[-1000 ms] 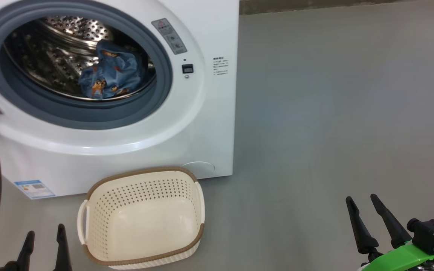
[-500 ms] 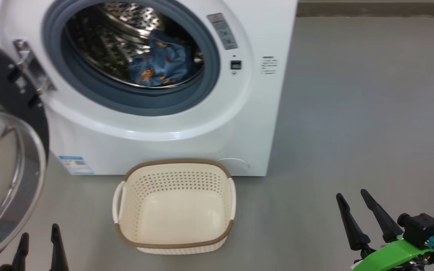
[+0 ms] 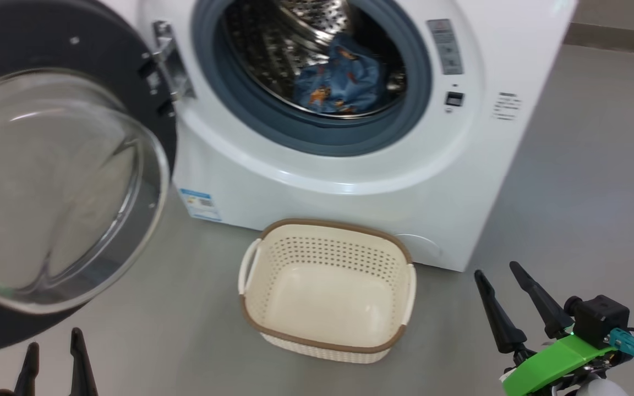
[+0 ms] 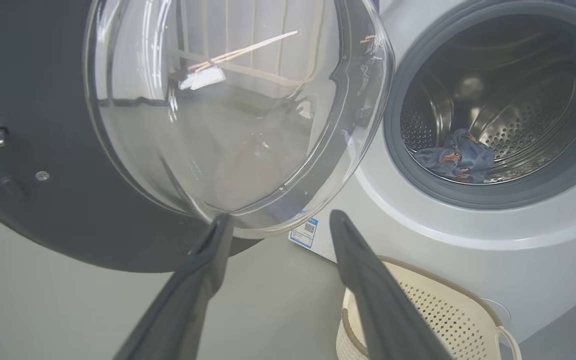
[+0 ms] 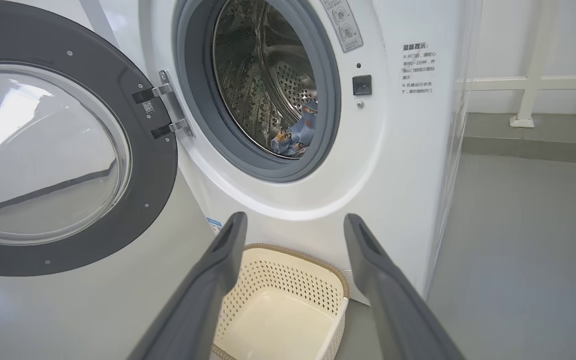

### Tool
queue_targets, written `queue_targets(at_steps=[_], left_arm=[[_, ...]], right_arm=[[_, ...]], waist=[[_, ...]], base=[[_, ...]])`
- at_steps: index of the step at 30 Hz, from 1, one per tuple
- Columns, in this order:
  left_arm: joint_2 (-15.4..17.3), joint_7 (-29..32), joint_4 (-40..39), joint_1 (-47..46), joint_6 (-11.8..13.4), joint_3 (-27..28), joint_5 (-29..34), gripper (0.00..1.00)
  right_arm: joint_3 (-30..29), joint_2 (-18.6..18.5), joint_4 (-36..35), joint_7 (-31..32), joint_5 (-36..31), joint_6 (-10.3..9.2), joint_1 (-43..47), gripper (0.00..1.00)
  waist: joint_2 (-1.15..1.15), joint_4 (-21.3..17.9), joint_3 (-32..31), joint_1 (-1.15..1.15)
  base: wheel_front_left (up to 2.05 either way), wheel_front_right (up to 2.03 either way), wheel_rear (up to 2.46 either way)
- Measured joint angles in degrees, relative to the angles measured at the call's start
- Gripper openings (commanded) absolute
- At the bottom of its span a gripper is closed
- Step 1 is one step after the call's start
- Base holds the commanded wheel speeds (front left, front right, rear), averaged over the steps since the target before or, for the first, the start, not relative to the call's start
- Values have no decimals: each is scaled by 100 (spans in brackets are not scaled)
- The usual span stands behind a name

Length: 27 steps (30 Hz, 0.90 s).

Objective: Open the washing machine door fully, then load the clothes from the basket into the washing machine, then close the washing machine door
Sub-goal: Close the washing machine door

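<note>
Washing machine door (image 3: 119,55) hangs wide open at the left, with the left gripper (image 3: 53,346) below it, jaws apart. Clothes (image 3: 339,80) lie in the drum (image 3: 264,49) of the washing machine (image 3: 350,181), the basket (image 3: 328,226) stands on the floor (image 3: 185,308) just before it, and the right gripper (image 3: 496,272) sits lower right, jaws apart

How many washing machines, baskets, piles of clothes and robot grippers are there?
Washing machine: 1
Basket: 1, with nothing in it
Pile of clothes: 1, blue, inside the drum
Grippers: 2, the left gripper and the right gripper
Total: 5
</note>
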Motion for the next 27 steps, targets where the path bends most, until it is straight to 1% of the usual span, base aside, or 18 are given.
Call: queue_targets(at_steps=[8,15,19,27], left_arm=[[-5,0,22,1,0,10,-138,100],[-7,0,22,4,0,46,-182,100],[-8,0,16,71,0,93,-214,100],[-10,0,-4,85,1,136,-237,100]], right_arm=[[167,-45,53,0,2,0,-157,100],[266,-55,93,0,2,0,-209,100],[354,-55,121,0,5,0,-330,100],[430,-88,152,0,27,0,-386,100]], waist=[[0,669,12,0],[0,1108,31,0],[0,1207,78,0],[0,1228,113,0]], base=[[0,0,0],[0,0,0],[0,0,0],[0,0,0]])
